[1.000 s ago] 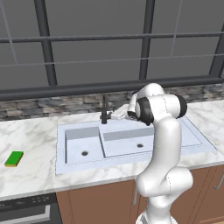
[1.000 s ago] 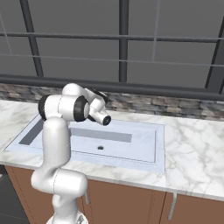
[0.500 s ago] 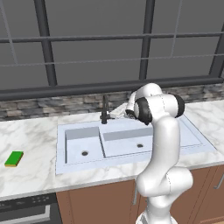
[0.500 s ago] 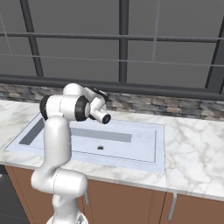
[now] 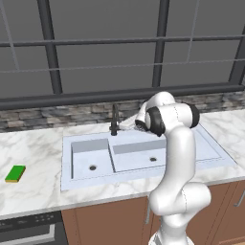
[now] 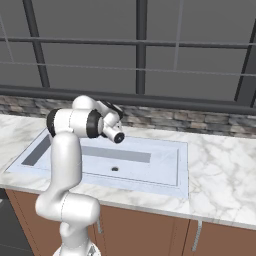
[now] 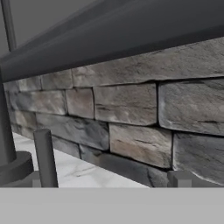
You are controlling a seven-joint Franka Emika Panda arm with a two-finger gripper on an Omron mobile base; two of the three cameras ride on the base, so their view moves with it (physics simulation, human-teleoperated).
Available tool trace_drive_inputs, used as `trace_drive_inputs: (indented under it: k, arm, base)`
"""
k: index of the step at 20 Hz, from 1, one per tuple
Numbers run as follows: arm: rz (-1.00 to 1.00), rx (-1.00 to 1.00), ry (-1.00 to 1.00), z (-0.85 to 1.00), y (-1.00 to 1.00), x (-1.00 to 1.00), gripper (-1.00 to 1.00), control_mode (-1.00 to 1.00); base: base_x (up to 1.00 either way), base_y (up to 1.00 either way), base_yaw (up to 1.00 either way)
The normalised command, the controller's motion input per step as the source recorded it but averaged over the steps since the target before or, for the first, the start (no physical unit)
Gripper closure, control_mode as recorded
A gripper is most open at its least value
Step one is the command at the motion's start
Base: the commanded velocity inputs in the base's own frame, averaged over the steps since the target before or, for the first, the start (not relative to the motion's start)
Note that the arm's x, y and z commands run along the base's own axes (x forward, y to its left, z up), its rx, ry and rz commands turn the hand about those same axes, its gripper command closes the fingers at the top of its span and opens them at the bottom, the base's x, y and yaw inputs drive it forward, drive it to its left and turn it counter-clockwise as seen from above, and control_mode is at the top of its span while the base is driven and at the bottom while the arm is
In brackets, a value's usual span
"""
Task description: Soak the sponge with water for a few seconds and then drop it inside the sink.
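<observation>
On the marble table [image 5: 38,153] the sponge [image 5: 15,173] is lying untouched left of the sink [image 5: 86,143], while the empty, wide-apart jaws are hovering by the faucet [image 5: 114,120], seemingly going for its handle [image 7: 45,157] first.

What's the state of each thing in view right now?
sponge: lying flat on the counter left of the sink, untouched, dry side up green.
faucet: no water stream visible.
sink: both basins hold nothing but their drains.
hand: open, holding nothing, close to the faucet base and facing the stone backsplash.
</observation>
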Motion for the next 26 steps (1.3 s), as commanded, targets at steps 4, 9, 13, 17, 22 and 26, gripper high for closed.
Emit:
trace_drive_inputs:
  k: [4,9,13,17,22,26]
  arm:
    - [-0.03,0.00,0.00,-0.06,0.00,0.00,-1.00,-1.00]
    - [0.00,0.00,0.00,0.00,0.00,0.00,-1.00,-1.00]
    - [0.00,0.00,0.00,0.00,0.00,0.02,-1.00,-1.00]
    - [-0.03,0.00,0.00,-0.09,0.00,0.04,-1.00,-1.00]
    - [-0.07,0.00,0.00,-0.11,-0.05,0.04,-1.00,-1.00]
    - [-0.11,0.00,0.00,-0.11,-0.14,0.00,-1.00,-1.00]
  base:
    - [0.00,0.00,0.00]
    - [0.00,0.00,0.00]
    - [0.00,0.00,0.00]
    - [0.00,0.00,0.00]
    - [0.00,0.00,0.00]
    - [0.00,0.00,0.00]
